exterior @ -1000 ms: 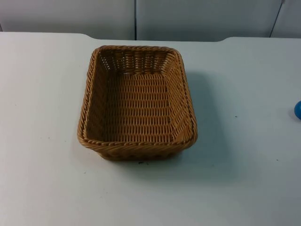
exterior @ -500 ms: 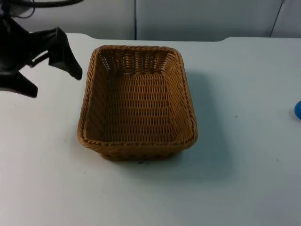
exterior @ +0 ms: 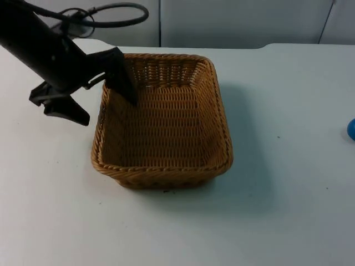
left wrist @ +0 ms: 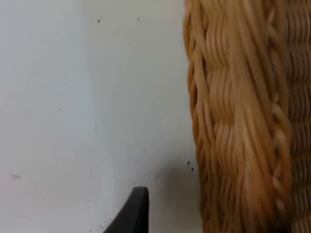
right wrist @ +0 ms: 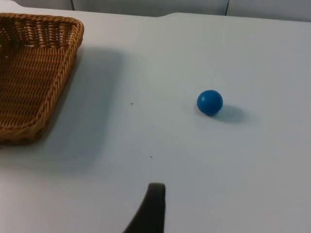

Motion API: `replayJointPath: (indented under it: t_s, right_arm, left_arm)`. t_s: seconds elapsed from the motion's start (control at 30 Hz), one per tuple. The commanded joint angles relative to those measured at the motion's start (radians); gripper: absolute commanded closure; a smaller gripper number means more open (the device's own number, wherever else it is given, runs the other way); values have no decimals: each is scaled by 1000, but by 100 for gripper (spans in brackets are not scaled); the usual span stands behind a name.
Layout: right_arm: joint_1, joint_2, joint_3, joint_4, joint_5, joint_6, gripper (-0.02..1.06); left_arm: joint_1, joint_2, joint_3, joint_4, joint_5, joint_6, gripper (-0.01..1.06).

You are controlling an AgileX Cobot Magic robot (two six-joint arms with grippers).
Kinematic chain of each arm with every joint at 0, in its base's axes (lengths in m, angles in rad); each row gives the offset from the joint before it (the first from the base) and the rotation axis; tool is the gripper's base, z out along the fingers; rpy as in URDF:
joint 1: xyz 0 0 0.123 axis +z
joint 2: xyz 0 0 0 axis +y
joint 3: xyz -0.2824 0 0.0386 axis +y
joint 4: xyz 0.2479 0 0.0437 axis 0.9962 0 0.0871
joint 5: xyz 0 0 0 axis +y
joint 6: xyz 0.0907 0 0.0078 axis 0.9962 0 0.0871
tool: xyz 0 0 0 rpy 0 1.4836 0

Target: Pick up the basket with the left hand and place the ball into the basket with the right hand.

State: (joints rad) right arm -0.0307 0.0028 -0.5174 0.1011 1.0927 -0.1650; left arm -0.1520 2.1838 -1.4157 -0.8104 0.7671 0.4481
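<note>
Woven basket [left wrist: 238, 121] wall seen close up, its braided rim running alongside the white table [left wrist: 73, 97]. One black fingertip [left wrist: 133, 211] sits just outside that wall (not touching it), over bare table.

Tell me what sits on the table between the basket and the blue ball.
Nothing: in the right wrist view only bare white table lies between the basket and the ball.

The basket [exterior: 162, 122] — a rectangular, brown wicker tray with a braided rim — sits flat and upright on the white table, open side up, nothing inside; the ball [right wrist: 210, 102] — small, plain blue — rests on the table well apart, off the basket's right side.
</note>
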Motion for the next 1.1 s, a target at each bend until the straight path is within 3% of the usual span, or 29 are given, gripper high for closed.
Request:
replayJointPath:
  t_s: [0.0,0.13,0.23,0.27,0.37,0.4,0.53,0.67,1.0,1.07]
  right_arm:
    - [-7,-3,5,-2,-8,2,22]
    - [-7,-3,5,-7,-8,4,22]
    - [-7,-3,5,-9,-8,9,22]
    - [-7,-3,5,-9,-8,9,22]
    - [-7,-3,5,-9,-8,9,22]
    - [-7,-3,5,-9,-8,9,22]
    - [-7,-3,5,-9,-8,9,22]
    - [-7,-3,5,-9,-8,9,22]
    - [-7,-3,5,-9,-8,9,22]
    - [-7,-3,5,-9,-8,9,22]
  left_arm:
    - [-13,10,-13,5,22,-14,10]
    - [-30,20,-13,9,-3,-24,16]
    - [-37,31,-13,9,-16,-55,33]
    - [-37,31,-13,9,-16,-55,33]
    - [-41,33,-13,9,-19,-66,54]
    - [-41,33,-13,9,-19,-66,54]
    - [-41,33,-13,5,-19,-66,74]
    - [-41,33,-13,3,-23,-66,86]
    - [-41,33,-13,2,-47,-97,88]
    - [-41,33,-13,2,-43,-115,102]
